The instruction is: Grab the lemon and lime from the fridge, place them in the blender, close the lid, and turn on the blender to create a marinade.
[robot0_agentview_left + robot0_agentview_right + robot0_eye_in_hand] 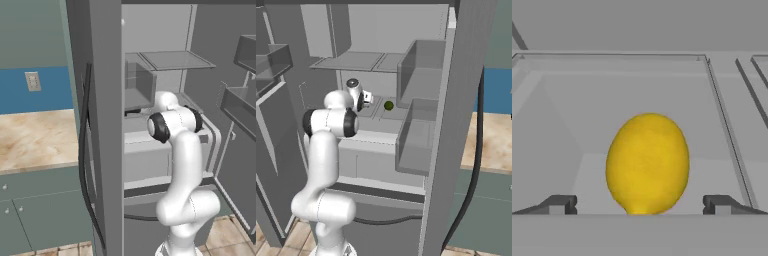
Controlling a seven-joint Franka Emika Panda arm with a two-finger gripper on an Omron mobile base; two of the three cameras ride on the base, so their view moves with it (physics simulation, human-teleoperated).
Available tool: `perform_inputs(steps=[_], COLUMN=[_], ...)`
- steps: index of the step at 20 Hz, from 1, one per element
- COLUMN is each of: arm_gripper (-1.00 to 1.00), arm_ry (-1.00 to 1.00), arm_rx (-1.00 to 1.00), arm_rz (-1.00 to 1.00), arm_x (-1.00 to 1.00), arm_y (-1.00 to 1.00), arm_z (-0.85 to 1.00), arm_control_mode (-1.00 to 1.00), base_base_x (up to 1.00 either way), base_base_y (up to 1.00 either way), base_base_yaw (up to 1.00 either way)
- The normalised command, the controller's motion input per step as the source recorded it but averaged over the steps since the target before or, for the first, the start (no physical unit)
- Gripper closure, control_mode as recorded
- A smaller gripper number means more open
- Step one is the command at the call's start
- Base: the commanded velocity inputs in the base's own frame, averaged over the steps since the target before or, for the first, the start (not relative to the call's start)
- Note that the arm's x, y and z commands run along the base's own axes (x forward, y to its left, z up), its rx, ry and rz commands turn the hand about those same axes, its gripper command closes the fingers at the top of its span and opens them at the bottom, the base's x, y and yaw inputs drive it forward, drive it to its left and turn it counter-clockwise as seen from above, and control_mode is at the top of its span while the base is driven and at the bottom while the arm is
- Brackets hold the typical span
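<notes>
Gripper [640, 205], two dark fingers, stood spread wide at 8 and 4 o'clock, clasping nothing. Around it rose the tall grey fridge [456, 100], door swung open. A pale grey shelf tray [612, 80] held the oval yellow lemon [647, 164] between the fingers. In the right base view, beside the gripper, sat a small round green lime [388, 105].
</notes>
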Motion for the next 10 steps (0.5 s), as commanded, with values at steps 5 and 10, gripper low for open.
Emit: perform_inputs(steps=[5, 10], arm_gripper=[-1.0, -1.0], arm_ry=[0.0, 0.01], arm_rx=[0.0, 0.0], arm_rz=[0.0, 0.0], arm_x=[0.3, 0.31], arm_y=[0.0, 0.0], arm_z=[-0.13, -0.17], arm_control_mode=[-1.0, -1.0], base_base_x=[0.0, 0.0], base_base_y=[0.0, 0.0], base_base_yaw=[0.0, 0.0])
